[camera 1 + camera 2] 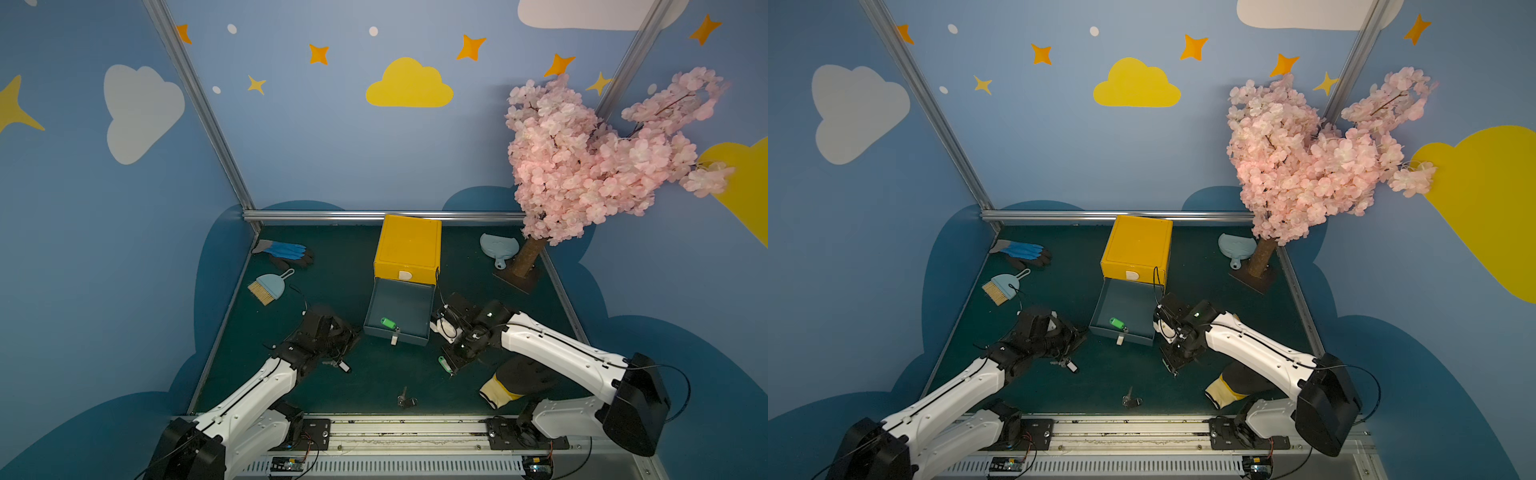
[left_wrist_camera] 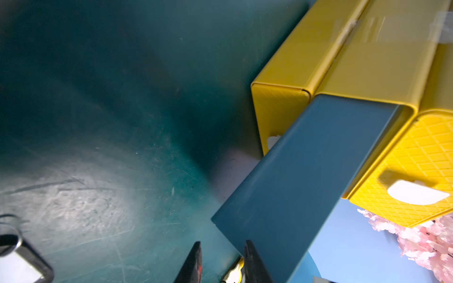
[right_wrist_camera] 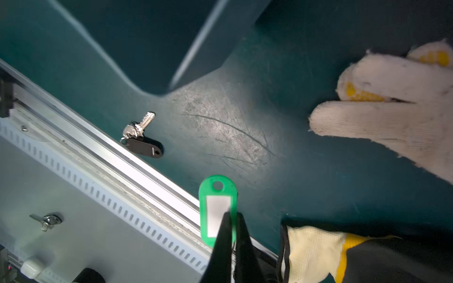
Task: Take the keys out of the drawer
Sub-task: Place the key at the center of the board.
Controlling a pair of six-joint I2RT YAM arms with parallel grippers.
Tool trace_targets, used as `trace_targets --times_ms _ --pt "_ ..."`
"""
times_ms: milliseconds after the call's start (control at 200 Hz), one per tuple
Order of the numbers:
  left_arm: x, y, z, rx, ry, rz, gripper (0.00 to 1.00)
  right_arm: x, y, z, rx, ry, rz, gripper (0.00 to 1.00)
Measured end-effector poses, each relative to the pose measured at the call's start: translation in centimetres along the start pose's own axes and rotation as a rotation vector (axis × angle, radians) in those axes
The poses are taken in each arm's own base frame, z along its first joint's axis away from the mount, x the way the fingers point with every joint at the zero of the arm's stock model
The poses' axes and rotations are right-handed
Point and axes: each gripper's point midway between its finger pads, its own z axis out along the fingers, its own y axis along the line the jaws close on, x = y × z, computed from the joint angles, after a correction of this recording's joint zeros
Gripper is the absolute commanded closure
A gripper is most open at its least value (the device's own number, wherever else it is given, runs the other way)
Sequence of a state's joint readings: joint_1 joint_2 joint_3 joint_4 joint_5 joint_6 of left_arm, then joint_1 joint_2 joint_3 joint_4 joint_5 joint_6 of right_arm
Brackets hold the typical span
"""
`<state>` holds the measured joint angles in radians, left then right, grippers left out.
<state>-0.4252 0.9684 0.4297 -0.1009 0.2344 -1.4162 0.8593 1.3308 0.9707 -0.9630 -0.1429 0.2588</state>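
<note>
Green-tagged keys (image 3: 215, 193) are pinched by the right pincer (image 3: 233, 214); the left pincer (image 2: 223, 242) stands half spread.

No readable text; the green key tag (image 3: 217, 208) is unmarked

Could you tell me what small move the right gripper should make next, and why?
Probably lower and open the right gripper to leave its green-tagged key on the table. It is shut on the tag and already outside the drawer, where the other green key is yet to be fetched.
</note>
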Motion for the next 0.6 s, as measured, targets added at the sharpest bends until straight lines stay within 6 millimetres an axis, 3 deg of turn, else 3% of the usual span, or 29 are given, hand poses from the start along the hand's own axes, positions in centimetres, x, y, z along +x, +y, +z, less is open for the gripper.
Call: trace_targets --times_ms 35,165,350,476,601 --pt "0.0 0.0 0.0 0.000 0.001 0.001 0.68 -0.1 0.0 0.3 -0.001 -0.003 0.004 0.99" --pt "0.2 0.4 -0.1 -0.018 0.008 -0.004 0.68 -0.8 -0.1 0.6 0.002 -0.024 0.016 0.82" --pt "0.3 0.5 -0.4 -0.010 0.011 -0.012 0.68 -1.0 -0.1 -0.1 0.009 -0.038 0.017 0.73" --pt "0.5 1.4 -0.4 -0.008 0.009 -0.034 0.68 -2.3 1.0 -2.7 -0.019 -0.082 0.000 0.69" --pt "0.6 3.2 0.0 -0.027 0.012 -0.062 0.68 -6.0 3.3 -6.8 -0.076 -0.195 -0.040 0.65"
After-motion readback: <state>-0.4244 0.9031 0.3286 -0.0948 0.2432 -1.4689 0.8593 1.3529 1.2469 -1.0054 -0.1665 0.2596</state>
